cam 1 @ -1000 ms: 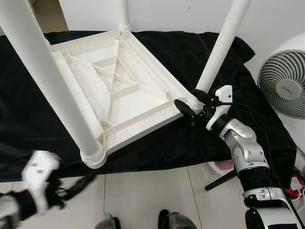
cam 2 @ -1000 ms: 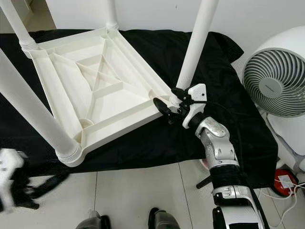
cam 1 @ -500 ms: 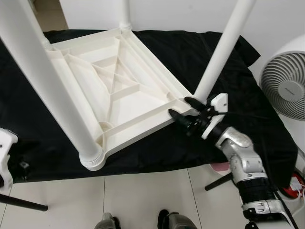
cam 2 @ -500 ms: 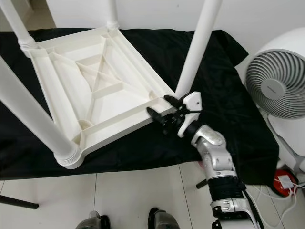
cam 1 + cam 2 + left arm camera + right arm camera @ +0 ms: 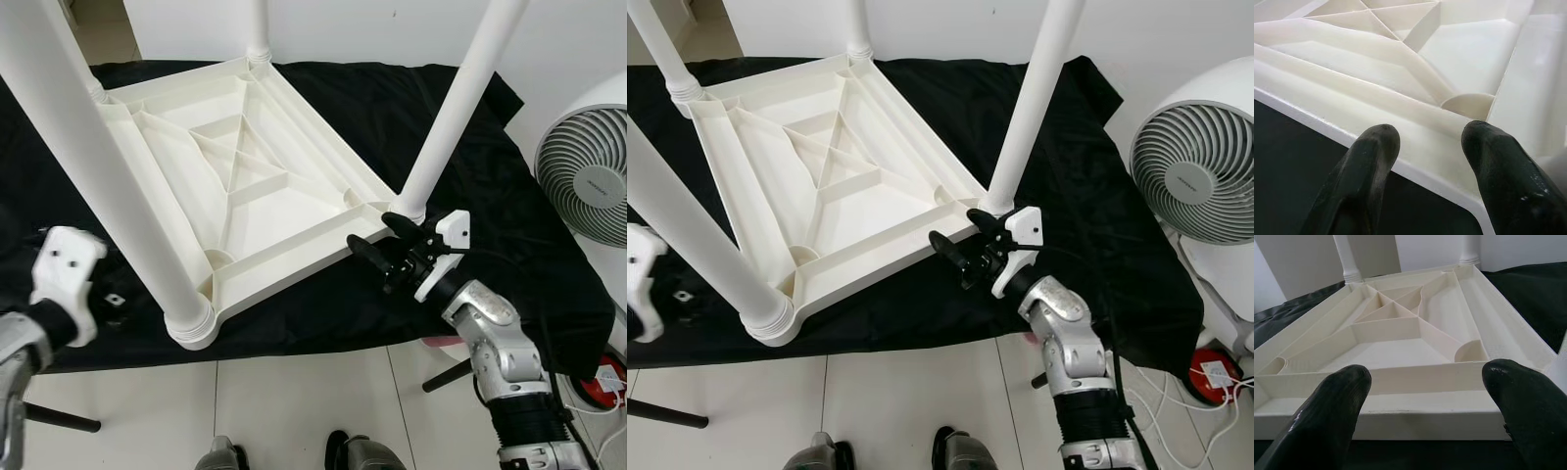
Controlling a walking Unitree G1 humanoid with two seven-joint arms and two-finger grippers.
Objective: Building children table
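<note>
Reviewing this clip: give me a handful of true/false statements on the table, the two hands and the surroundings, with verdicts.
1. The white plastic children's table lies upside down on the black cloth, legs pointing up. True.
2. The right hand is shut on a table leg. False: its fingers are open, both pointing in over the tabletop's edge near the right-side leg.
3. A white round fan stands on the robot's right. True.
4. The left hand is shut. False: its fingers are apart, pointing at the tabletop's rim.
5. The table is missing its legs. False: four white legs stand fitted at the corners.
</note>
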